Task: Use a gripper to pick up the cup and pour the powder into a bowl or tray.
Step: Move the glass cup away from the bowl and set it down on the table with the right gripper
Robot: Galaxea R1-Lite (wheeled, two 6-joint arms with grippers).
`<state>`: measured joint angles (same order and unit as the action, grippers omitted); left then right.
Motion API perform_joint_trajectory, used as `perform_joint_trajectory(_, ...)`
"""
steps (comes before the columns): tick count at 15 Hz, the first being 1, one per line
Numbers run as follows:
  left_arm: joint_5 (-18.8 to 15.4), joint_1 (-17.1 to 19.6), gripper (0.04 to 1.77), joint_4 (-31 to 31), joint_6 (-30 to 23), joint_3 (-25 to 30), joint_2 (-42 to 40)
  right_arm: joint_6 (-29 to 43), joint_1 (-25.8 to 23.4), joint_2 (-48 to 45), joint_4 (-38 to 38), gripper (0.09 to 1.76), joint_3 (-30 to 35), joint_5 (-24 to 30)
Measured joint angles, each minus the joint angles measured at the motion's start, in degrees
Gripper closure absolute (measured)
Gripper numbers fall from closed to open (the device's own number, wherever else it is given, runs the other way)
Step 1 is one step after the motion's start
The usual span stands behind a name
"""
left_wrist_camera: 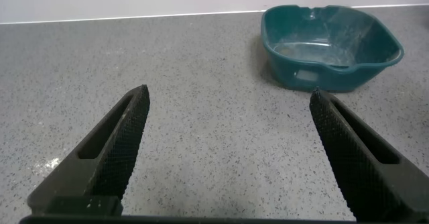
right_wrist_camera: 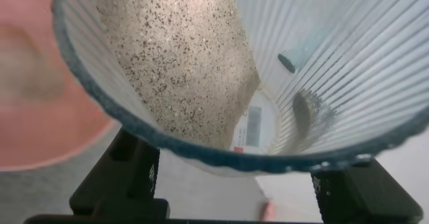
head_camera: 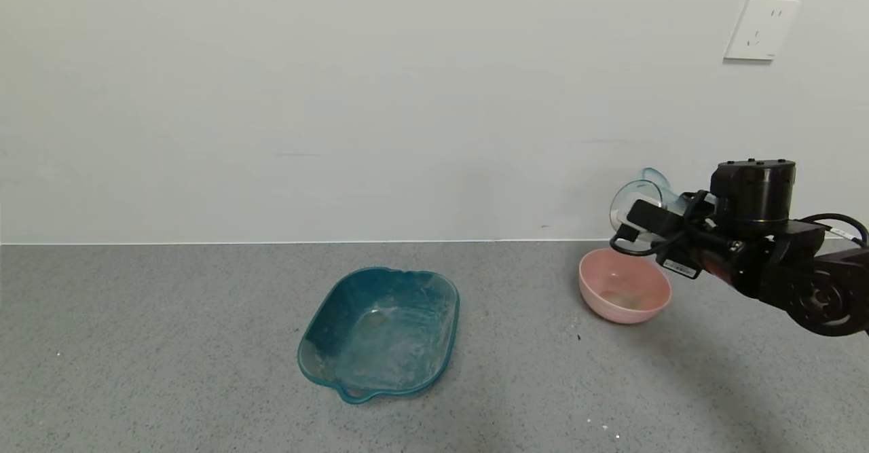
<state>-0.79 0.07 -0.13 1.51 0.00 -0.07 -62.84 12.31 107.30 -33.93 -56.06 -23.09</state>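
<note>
Ribbed translucent blue-grey cup [head_camera: 635,202] | we hold it tipped over round pink plastic bowl [head_camera: 623,295], right pincer [head_camera: 641,225] clamped | risk: powder drifting past rim onto desk [head_camera: 170,344] | left pincer [left_wrist_camera: 228,157] apart, idle.

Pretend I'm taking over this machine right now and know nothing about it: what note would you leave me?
Right gripper: shut on the cup, tipped on its side above the pink bowl.
Left gripper: open, empty, raised over the table, off to the side.
Powder: a tan patch already lies in the bowl's bottom; the cup still holds a lot.
Teal tray: unused, mid-table.
Done: pickup, part of the pour. Left: probably finish pouring, set the cup down.
</note>
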Motion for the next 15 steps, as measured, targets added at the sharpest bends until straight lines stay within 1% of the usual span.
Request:
perform_joint_trajectory(2, 0.00, 0.00, 0.09, 0.02, 0.00, 0.00, 0.00, 5.44, 2.54, -0.72, 0.41, 0.56, 0.50, 0.00)
perform_joint_trajectory(4, 0.00, 0.00, 0.09, 0.02, 0.00, 0.00, 0.00, 13.37, 5.29, -0.99, 0.46, 0.56, 0.34, 0.05)
perform_joint_trajectory(6, 0.00, 0.00, 0.09, 0.02, 0.00, 0.00, 0.00, 19.82, 7.63, -0.85, 0.48, 0.56, 0.17, 0.13)
perform_joint_trajectory(15, 0.02, 0.00, 0.09, 0.04, 0.00, 0.00, 0.00, 42.53, 18.49, 0.96, 0.37, 0.56, -0.33, 0.30)
